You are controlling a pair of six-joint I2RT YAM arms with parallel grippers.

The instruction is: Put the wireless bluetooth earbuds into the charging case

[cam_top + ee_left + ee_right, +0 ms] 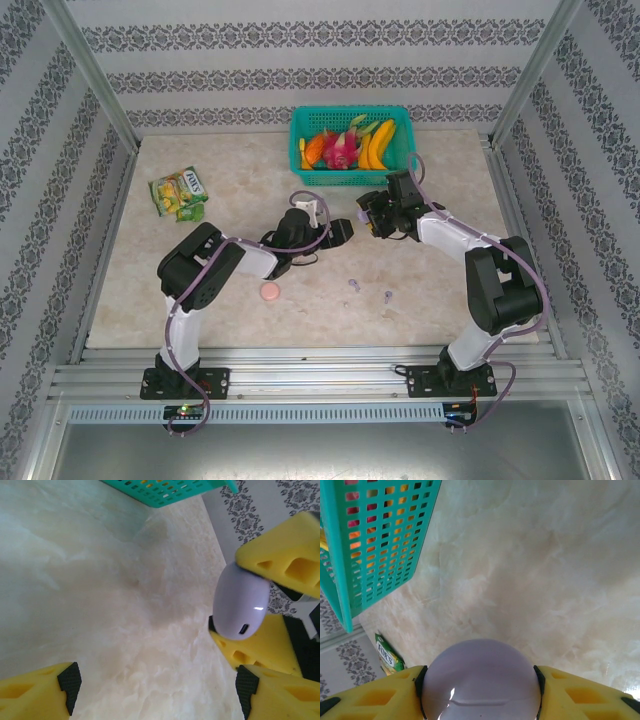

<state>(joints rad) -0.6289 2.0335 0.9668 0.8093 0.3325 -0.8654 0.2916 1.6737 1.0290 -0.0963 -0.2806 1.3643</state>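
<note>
Your right gripper [480,695] is clamped on the lilac charging case [481,677] above the table [240,160]; your left gripper [157,692] gapes wide, empty, just beside it. Nudge that glossy shell and it could squirt free, and the tiny lilac earbuds [353,284] lying on the table may skitter from a pinch.

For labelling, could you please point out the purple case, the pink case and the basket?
purple case [481,680]: right wrist view, its rounded face.
pink case [269,291]: top external view, its centre.
basket [340,176]: top external view, its near wall.
</note>
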